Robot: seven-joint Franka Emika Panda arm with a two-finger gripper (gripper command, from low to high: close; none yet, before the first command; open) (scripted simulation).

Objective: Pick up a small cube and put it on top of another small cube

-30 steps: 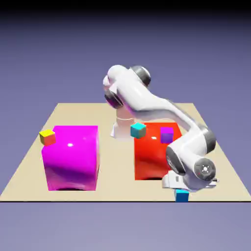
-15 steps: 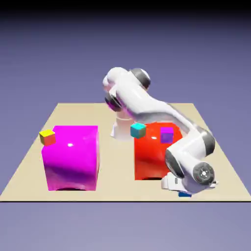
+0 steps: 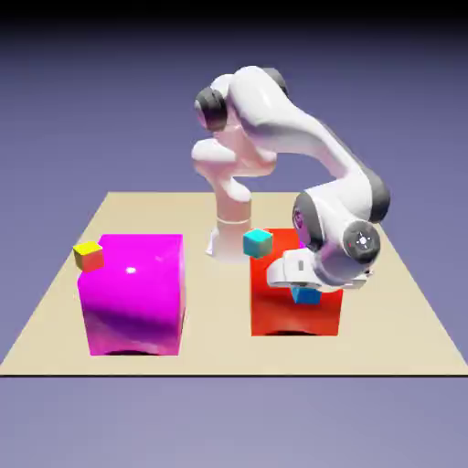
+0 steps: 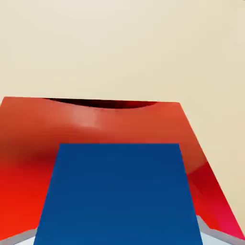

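Hanging above the big red cube (image 3: 294,302), the robot's jaws (image 3: 305,291) are closed tight on the little blue cube (image 3: 307,295), the one with the bright cyan top. It sits clamped just under the white hand, lifted clear of the desk (image 3: 219,302) and showing in front of the red cube's upper part in the exterior view. Whether it hovers over the red top or brushes it I cannot tell from that side.

Looking along the hand, the blue cube (image 4: 119,194) fills the lower middle of the picture as a broad dark blue face, with a sliver of a grey fingertip (image 4: 213,234) peeping out at a bottom corner. Behind it spreads the glossy red cube (image 4: 95,124), and beyond that the pale desk (image 4: 119,48).

Another small cube (image 3: 258,242), cyan with teal-green sides, rests by the red cube's far corner toward the exterior view's left. A big magenta cube (image 3: 132,292) stands well apart on the exterior view's left, with a tiny yellow-topped cube (image 3: 89,255) at its upper left corner.
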